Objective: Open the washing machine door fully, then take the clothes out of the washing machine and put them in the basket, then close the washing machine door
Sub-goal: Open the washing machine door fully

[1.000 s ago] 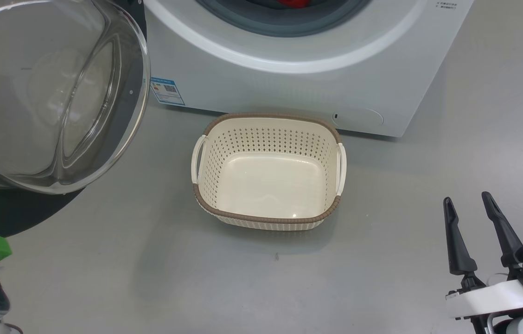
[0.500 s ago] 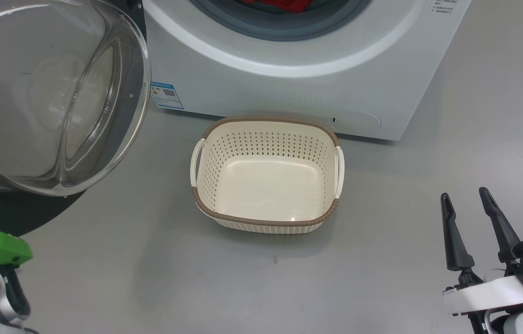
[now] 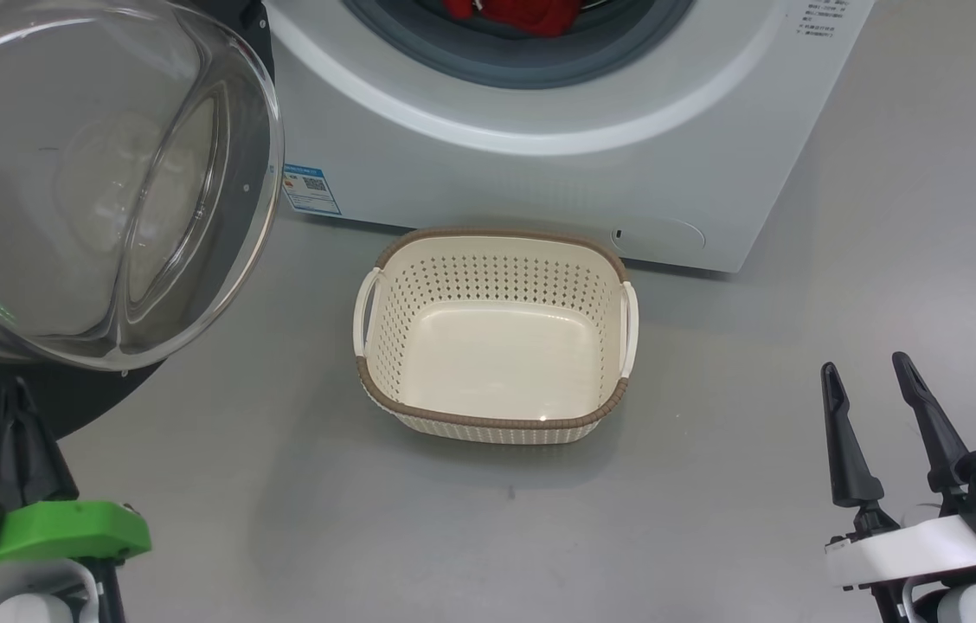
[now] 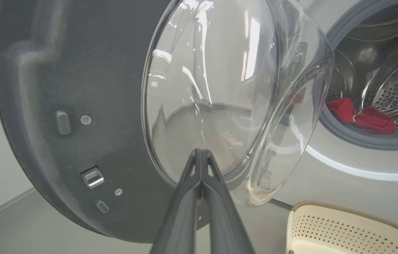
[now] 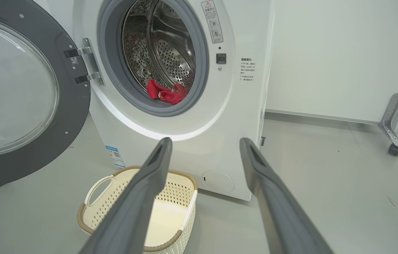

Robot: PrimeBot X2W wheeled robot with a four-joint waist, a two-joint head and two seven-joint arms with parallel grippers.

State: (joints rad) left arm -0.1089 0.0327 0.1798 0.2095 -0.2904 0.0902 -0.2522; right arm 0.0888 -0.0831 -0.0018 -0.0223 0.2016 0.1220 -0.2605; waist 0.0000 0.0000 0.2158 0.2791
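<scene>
While the washing machine door [image 5: 19, 95] stood swung wide on your left, your left gripper [image 4: 201, 155] sat low before its matte inner face with the fingers pressed flat together, holding nothing. That slim shape suits nudging a panel rather than picking anything up. Whether the tips touched the glass bowl [image 4: 213, 88] you could not have told from the wrist view.

Your right gripper [image 3: 862, 363] hung at the lower right, well apart from everything, with its fingers spread wide and empty. It looked like a ready posture for a soft grab.

The clothes [image 5: 167, 93] lay as a red heap at the front bottom of the drum [image 5: 170, 42], just behind the grey rubber ring [image 3: 531, 73] of the washing machine [image 3: 540, 173]. The basket [image 3: 488, 421] stood empty on the floor [image 3: 280, 519] directly before the machine and below the opening, likely so that a garment pulled out would have little way to travel.

By my reading the door step was about done and the reach into the drum lay ahead of you. The door's bulge crowded the left arm, so the right one seemed the better candidate.
</scene>
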